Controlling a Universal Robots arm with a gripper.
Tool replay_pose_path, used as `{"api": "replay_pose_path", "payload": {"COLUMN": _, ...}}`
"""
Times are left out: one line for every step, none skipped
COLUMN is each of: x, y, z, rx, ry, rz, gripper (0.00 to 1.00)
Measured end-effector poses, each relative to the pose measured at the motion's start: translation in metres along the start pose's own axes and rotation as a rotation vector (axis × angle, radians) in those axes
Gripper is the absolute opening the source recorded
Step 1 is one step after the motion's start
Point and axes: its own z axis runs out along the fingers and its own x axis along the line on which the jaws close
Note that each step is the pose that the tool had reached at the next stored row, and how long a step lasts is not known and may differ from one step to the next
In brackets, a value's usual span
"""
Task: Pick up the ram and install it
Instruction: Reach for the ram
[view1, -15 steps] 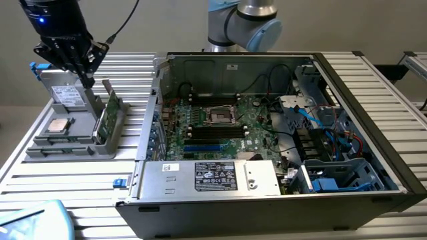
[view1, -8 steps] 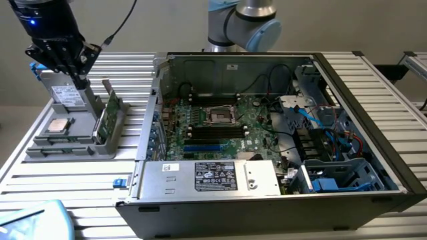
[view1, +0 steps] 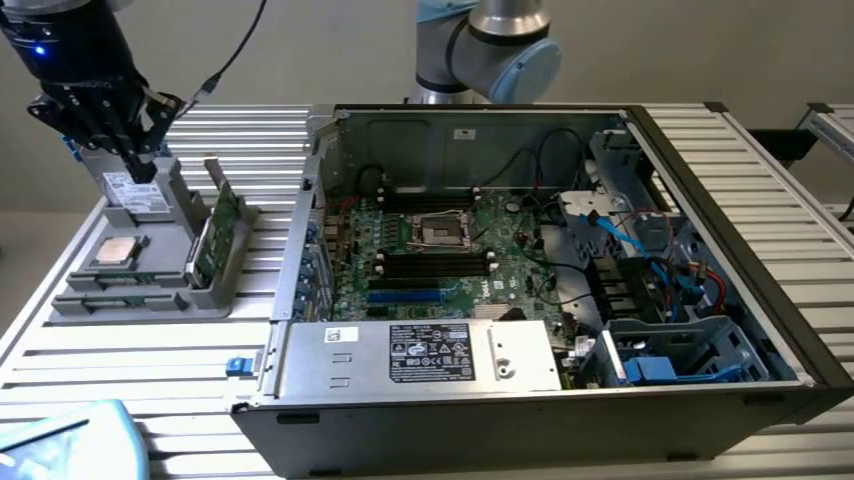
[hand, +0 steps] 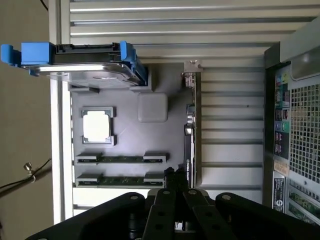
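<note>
While the ram (hand: 120, 159) lies untouched in its slot of the grey tray (hand: 170, 145), the pick-up step appears barely begun: the gripper (hand: 178, 176) hangs above the tray, jaws drawn together on nothing. A grasp would call for parting them and aligning across the stick's narrow edge. The tray also holds a second stick (hand: 120, 180), processor (hand: 97, 125), hard drive (hand: 85, 65) and an upright card (hand: 189, 135).

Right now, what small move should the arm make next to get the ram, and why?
Probably shift the gripper over the middle of a ram stick. It hangs above the tray, and in the wrist view its tip sits near the sticks' ends, by the upright card, while both sticks stand on edge in their slots, untouched.
</note>
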Motion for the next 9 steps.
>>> {"api": "replay_pose_path", "payload": {"x": 0.004, "y": -0.0002, "z": 0.001, "rx": 0.0, "ry": 0.0, "rz": -0.001, "gripper": 0.11}}
{"api": "replay_pose_path", "payload": {"x": 0.008, "y": -0.0004, "z": 0.002, "rx": 0.0, "ry": 0.0002, "rz": -0.001, "gripper": 0.11}}
{"api": "replay_pose_path", "payload": {"x": 0.012, "y": -0.0008, "z": 0.0028, "rx": 0.0, "ry": 0.0003, "rz": -0.002, "gripper": 0.11}}
{"api": "replay_pose_path", "payload": {"x": 0.015, "y": -0.0012, "z": 0.0036, "rx": 0.0001, "ry": 0.0005, "rz": -0.002, "gripper": 0.11}}
{"api": "replay_pose_path", "payload": {"x": 0.019, "y": -0.002, "z": 0.0041, "rx": 0.0, "ry": 0.0004, "rz": -0.003, "gripper": 0.11}}
{"api": "replay_pose_path", "payload": {"x": 0.022, "y": -0.003, "z": 0.0044, "rx": 0.0001, "ry": 0.0005, "rz": -0.003, "gripper": 0.11}}
{"api": "replay_pose_path", "payload": {"x": 0.024, "y": -0.0045, "z": 0.0045, "rx": 0.0001, "ry": 0.0006, "rz": -0.004, "gripper": 0.11}}
{"api": "replay_pose_path", "payload": {"x": 0.026, "y": -0.0066, "z": 0.0044, "rx": 0.0, "ry": 0.0006, "rz": -0.004, "gripper": 0.11}}
{"api": "replay_pose_path", "payload": {"x": 0.027, "y": -0.0082, "z": 0.0045, "rx": -0.0003, "ry": 0.0005, "rz": -0.005, "gripper": 0.11}}
